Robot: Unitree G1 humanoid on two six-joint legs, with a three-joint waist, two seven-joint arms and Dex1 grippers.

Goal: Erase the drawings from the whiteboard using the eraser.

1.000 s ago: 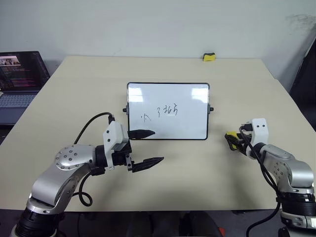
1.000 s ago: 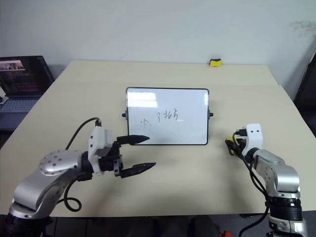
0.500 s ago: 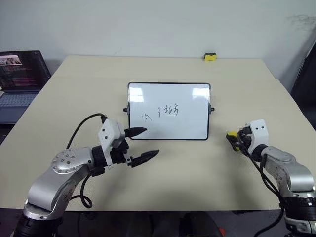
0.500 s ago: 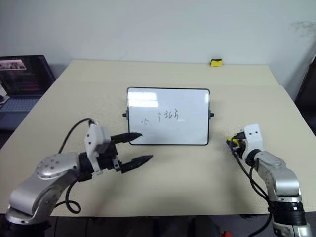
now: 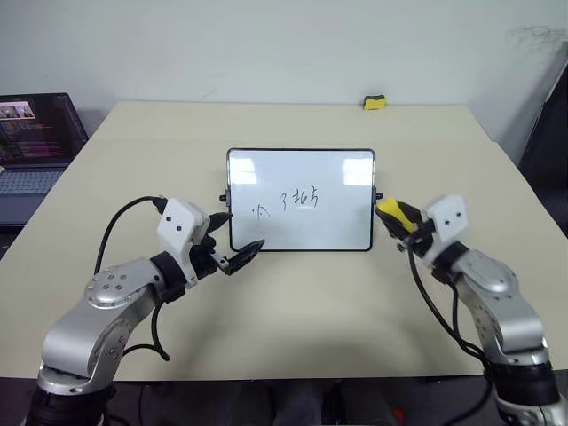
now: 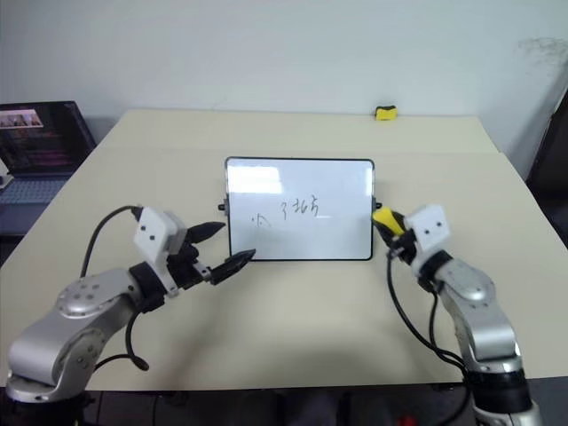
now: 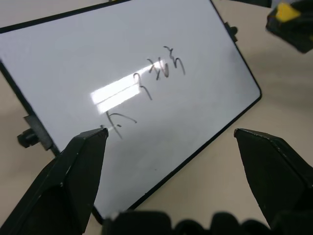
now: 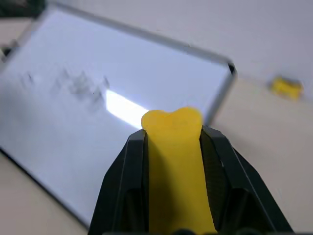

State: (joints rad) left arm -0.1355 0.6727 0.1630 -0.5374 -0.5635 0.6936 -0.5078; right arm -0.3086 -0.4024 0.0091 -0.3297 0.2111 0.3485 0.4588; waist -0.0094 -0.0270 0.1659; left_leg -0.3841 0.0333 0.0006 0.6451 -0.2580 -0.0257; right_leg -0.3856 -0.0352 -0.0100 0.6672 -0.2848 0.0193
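We're seeing the whiteboard showing glossy white w/ thin black frame & black side knobs. The drawings are reading as thin black scribbles. The eraser is showing bright yellow btwn the black fingers of the right gripper. The left gripper is looking black too, on a white & silver arm. The table is looking plain beige. A small lump at the far edge is showing yellow w/ dark end.

Changes for your record: right gripper — risen off the table with the eraser clamped, now just beside the whiteboard's right edge. Left gripper — swung in to the board's lower-left corner, fingers spread.
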